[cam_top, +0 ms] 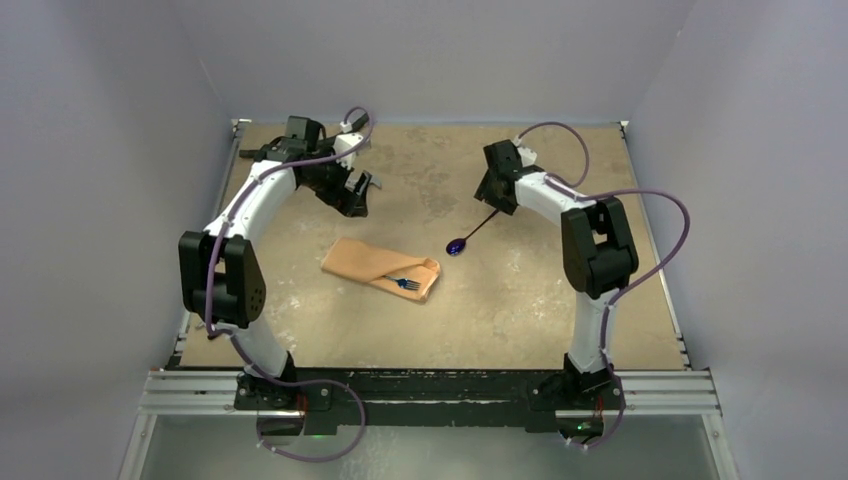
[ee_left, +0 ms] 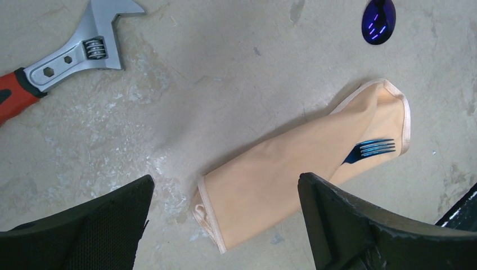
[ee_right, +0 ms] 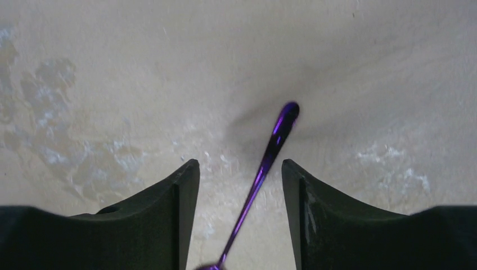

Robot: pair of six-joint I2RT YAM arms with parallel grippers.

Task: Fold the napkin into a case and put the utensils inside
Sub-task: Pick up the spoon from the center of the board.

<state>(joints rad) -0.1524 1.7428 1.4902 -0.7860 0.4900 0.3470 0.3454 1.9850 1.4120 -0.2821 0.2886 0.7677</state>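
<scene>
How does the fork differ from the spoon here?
The fork is shiny blue; the spoon is dark purple. The fork is tucked in the folded napkin, only its prongs showing; the spoon sits outside it on the table, wholly uncovered. The spoon's handle runs between the right arm's open fingers; no fingers surround the fork. Both are slim, glossy metal.

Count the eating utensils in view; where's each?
2. The blue fork sits in the folded napkin, tines poking out. The purple spoon is outside, beside it, its handle between the right gripper's open fingers. No others visible.
</scene>
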